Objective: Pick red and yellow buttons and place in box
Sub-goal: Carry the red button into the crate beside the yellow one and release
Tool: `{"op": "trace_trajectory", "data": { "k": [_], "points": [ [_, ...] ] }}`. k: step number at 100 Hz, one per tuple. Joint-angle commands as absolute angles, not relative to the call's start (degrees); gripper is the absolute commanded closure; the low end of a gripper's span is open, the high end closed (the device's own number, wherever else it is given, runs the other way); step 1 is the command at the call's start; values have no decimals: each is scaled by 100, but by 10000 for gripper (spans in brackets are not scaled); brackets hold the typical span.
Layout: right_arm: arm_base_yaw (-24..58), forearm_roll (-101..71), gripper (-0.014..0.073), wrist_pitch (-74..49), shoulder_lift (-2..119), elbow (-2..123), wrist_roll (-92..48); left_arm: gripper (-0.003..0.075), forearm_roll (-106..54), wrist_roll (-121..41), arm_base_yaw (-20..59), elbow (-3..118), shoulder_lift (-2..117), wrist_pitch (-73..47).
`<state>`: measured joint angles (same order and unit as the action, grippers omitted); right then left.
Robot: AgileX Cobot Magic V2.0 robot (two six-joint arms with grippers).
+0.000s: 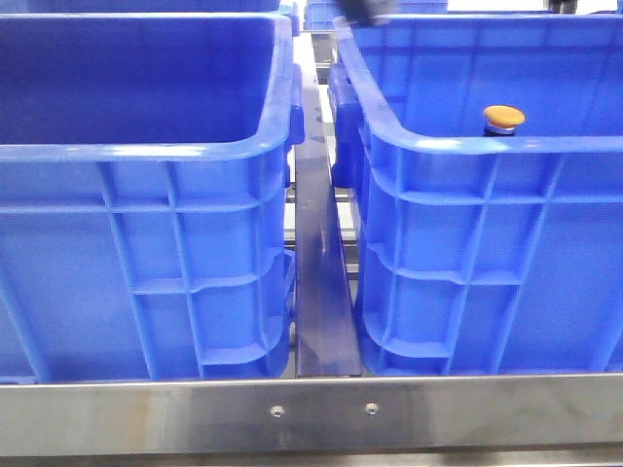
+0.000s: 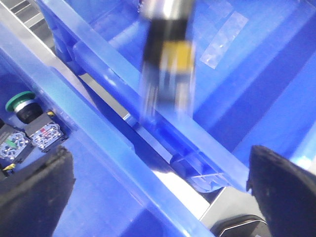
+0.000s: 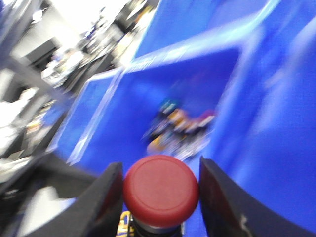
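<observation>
Two alike blue boxes stand side by side, the left one [image 1: 146,224] and the right one [image 1: 487,243]. The yellow button [image 1: 503,118] shows just above the right box's near rim, cap up. My right gripper [image 3: 160,165] is shut on the red button [image 3: 160,190], its fingers on both sides of the domed cap, over a box holding a blurred pile of parts [image 3: 180,126]. My left gripper [image 2: 160,197] is open and empty above the two adjoining box rims [image 2: 148,118]. A blurred black-and-yellow switch body [image 2: 168,64] with a silvery collar shows over one box; its cap is out of view.
A green button [image 2: 19,102] and two switch blocks [image 2: 44,136] lie in the box on one side of the rims. A steel rail [image 1: 319,292] runs between the boxes and a steel bar [image 1: 311,413] crosses the front. A dark arm part [image 1: 360,10] is at the top edge.
</observation>
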<state>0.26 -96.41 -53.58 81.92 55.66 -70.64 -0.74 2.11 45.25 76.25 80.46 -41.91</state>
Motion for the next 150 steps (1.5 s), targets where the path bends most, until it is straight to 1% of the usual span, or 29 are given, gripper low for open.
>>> {"op": "trace_trajectory", "data": {
  "k": [1, 11, 20, 38, 61, 79, 112, 133, 150],
  "points": [
    [-406, -9852, 389, -5499, 7798, 5735, -7680, 47, -40, 210, 4580, 7805, 7807, -3908],
    [-868, -9577, 389, -5150, 7608, 5716, -8034, 47, -40, 210, 4580, 7805, 7796, -3908],
    [-1152, -9187, 389, -4557, 7484, 5716, -8382, 47, -40, 210, 4580, 7805, 7796, -3908],
    [-1195, -8816, 389, -3189, 7507, 5716, -9030, 47, -40, 210, 4580, 7805, 7796, -3873],
    [-1195, -8826, 389, -1691, 7744, 5716, -9201, 47, -40, 210, 4580, 7805, 7796, -3846],
    [-1195, -8896, 389, -1625, 8436, 5894, -9545, 47, -40, 210, 4580, 7805, 7796, -3801],
    [-1195, -9136, 389, -1739, 9504, 6584, -9550, 47, -40, 210, 4580, 7805, 7808, -3801],
    [-1195, -9136, 389, -1733, 9919, 6713, -9595, 47, -40, 210, 4580, 7805, 7808, -3801],
    [-1195, -9136, 389, -1665, 10028, 6713, -9654, 47, -40, 210, 4580, 7805, 7808, -3801]
  ]
}}
